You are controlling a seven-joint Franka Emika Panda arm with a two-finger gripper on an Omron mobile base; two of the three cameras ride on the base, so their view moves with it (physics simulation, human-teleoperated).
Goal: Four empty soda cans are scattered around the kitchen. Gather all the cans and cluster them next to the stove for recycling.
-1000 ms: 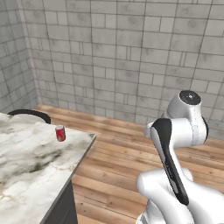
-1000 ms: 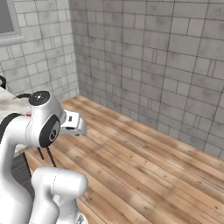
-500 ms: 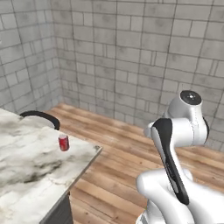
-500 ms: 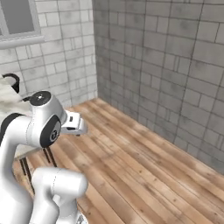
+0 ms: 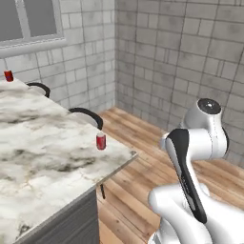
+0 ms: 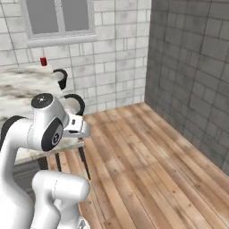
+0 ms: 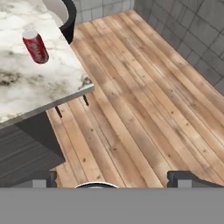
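While the gripper (image 7: pixel 109 177) stands with its jaws spread wide and empty above the wood floor (image 7: pixel 144 100), a red soda can (image 5: pixel 100 141) with a silver top stands upright near the corner of the marble counter (image 5: pixel 43 152), left of centre in the left base view. A second red can (image 5: pixel 8 76) sits at the upper left edge. Since half a second ago the whole scene has slid: the camera turned, bringing a window (image 5: pixel 28 21) into view.
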